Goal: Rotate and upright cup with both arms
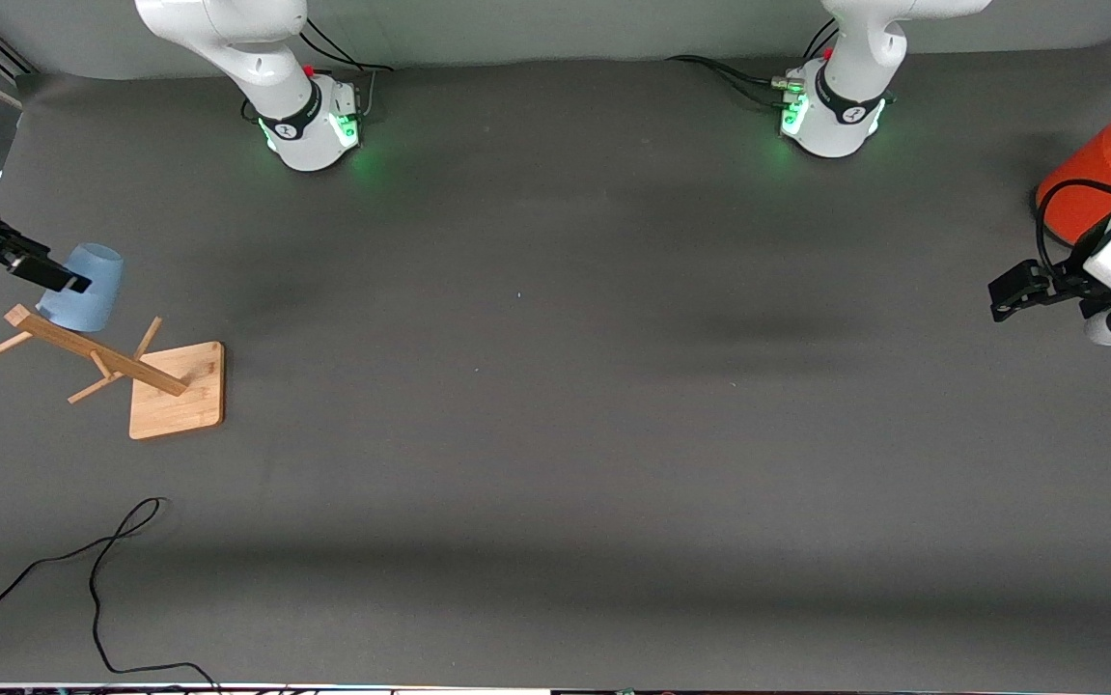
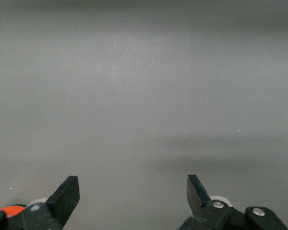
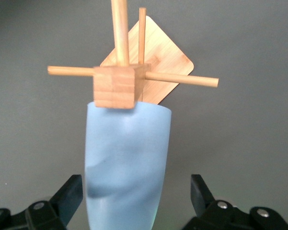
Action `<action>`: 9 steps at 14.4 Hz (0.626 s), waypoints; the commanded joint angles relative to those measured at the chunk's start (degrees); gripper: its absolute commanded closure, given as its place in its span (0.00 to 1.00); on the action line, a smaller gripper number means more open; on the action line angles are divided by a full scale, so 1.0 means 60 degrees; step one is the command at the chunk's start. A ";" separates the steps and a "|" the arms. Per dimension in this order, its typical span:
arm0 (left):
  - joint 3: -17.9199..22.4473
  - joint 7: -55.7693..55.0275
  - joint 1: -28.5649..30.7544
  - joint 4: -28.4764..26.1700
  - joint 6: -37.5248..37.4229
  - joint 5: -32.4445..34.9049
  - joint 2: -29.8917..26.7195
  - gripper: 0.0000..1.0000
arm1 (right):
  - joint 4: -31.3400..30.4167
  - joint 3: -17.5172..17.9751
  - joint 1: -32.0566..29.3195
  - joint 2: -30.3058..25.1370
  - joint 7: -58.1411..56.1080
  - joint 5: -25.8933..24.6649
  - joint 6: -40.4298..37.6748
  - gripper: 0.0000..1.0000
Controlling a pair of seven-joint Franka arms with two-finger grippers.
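The cup [image 1: 84,286] hangs upside down on a peg of the wooden rack [image 1: 121,372], mid-left in the front view. The right gripper [image 1: 51,273] straddles it with jaws spread, not pinching. At the right edge of that frame, the left gripper [image 1: 1007,295] waits, jaws spread, over bare table [image 1: 565,434].

- One pale blue cup [image 1: 84,286] hanging on the rack.
- One wooden peg rack [image 1: 121,368], showing perhaps four pegs.
- Two grippers: right gripper [image 1: 45,269], left gripper [image 1: 1011,295].
- One orange cylinder [image 1: 1091,186].
- One black cable [image 1: 97,579].
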 commanded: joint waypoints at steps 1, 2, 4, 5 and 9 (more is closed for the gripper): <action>0.0073 0.0012 -0.0116 -0.0093 0.0093 0.0021 -0.0013 0.00 | -0.0665 -0.0001 0.0067 -0.0342 0.0240 0.0118 0.0606 0.00; 0.0073 0.0012 -0.0131 -0.0093 0.0108 0.0021 -0.0013 0.00 | -0.0651 -0.0001 0.0067 -0.0269 0.0240 0.0118 0.0637 0.00; 0.0073 0.0012 -0.0131 -0.0093 0.0108 0.0036 0.0002 0.00 | -0.0651 -0.0001 0.0067 -0.0225 0.0240 0.0118 0.0739 0.00; 0.0073 0.0012 -0.0131 -0.0093 0.0108 0.0021 0.0002 0.00 | -0.0651 -0.0001 0.0067 -0.0210 0.0240 0.0118 0.0754 0.00; 0.0073 0.0012 -0.0116 -0.0093 0.0108 0.0021 0.0002 0.00 | -0.0637 -0.0001 0.0067 -0.0210 0.0240 0.0118 0.0754 0.73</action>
